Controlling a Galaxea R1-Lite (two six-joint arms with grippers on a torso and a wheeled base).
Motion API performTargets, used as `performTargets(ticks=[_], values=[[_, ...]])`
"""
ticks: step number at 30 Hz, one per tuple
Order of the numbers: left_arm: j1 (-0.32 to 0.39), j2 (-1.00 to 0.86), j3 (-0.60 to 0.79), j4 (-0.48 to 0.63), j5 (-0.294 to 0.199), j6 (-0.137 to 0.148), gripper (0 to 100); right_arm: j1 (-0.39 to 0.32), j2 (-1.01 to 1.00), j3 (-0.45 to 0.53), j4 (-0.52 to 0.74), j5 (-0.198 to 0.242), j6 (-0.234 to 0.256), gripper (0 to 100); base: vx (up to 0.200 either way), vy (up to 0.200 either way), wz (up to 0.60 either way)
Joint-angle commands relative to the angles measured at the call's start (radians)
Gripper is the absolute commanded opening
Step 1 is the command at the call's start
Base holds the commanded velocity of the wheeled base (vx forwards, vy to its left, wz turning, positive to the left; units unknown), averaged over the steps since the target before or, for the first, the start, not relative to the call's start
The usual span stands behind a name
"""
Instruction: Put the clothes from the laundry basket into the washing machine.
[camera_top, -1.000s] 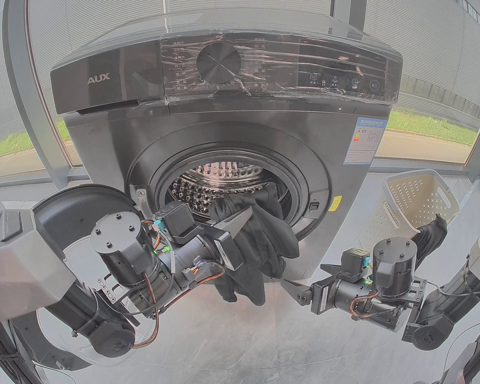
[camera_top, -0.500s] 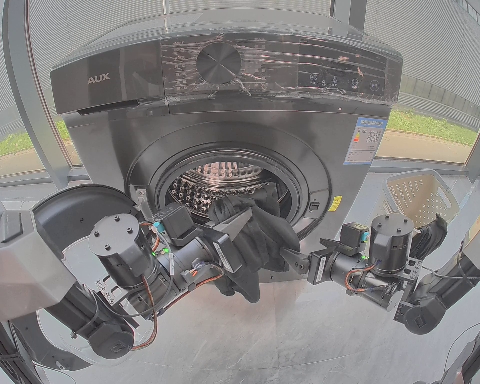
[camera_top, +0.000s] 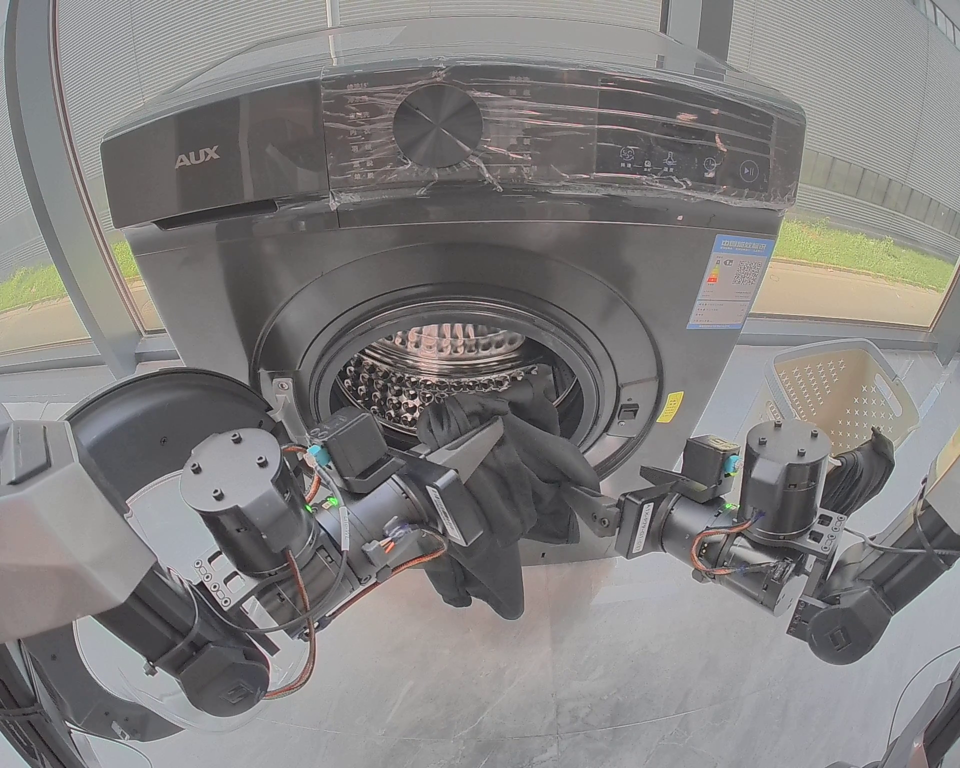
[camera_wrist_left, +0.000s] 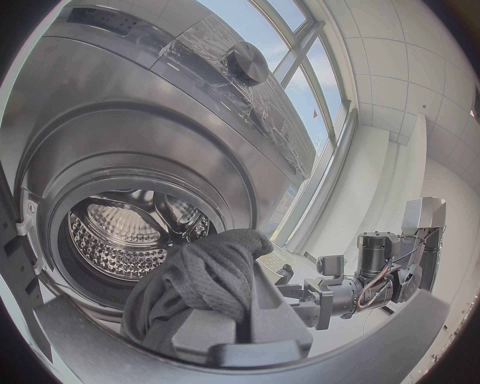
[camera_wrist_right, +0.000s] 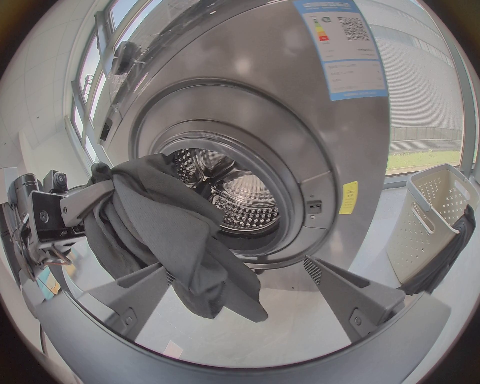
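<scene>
Garment: black cloth (camera_top: 510, 480), bunched. It hangs in front of the drum mouth, and we judge it is not yet past the lip. A long tail droops below the grip, off the floor (camera_top: 560, 660).
Left hand (camera_top: 480, 450): clamped on the garment's bunched top, level with the lower half of the opening.
Right hand (camera_top: 588, 508): fingers spread wide and holding nothing, just beside the garment's right edge. We cannot tell whether it touches the cloth.
Drum (camera_top: 440, 375): perforated steel, directly behind the garment.
Washer (camera_top: 450, 250): front loader. Its door (camera_top: 150, 430) is swung open on the left, behind the left arm.
Basket (camera_top: 840, 385): on the floor to the right of the washer, well apart from the hands. A second dark cloth (camera_top: 860, 470) is draped over its rim.
Step, as we judge it: feeding this piece into the drum. The basket piece remains to be moved.
Risk, tail: the hanging tail may snag on the lip or trail outside if only the top goes in. It would then foul the door.
Risk, drop: if the left hand lets go short of the mouth, the cloth falls to the floor.
Risk, hands: the two hands are close together. If the right hand grabs a loose fold while the left pushes, the cloth could be pulled back out, or the fingers could knock together.
</scene>
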Motion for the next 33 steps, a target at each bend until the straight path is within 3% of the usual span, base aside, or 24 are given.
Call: performTargets(ticks=[1,8,20,33], values=[[0.014,0.006,-0.003,-0.001,-0.003,-0.001,0,-0.028,-0.008,0.027,0.002,0.000,-0.003,100,0.000,0.000,0.00],[0.013,0.000,0.005,-0.002,-0.004,-0.002,0,-0.023,-0.004,0.024,0.008,-0.002,-0.003,100,0.000,0.000,0.00],[-0.001,0.009,0.003,-0.002,0.003,-0.001,0,0.081,0.036,-0.030,-0.011,0.001,-0.003,100,0.000,0.000,0.00],[-0.012,0.006,0.020,-0.007,0.000,0.001,0,0.133,0.101,-0.090,-0.115,0.017,-0.004,100,0.000,0.000,0.00]])
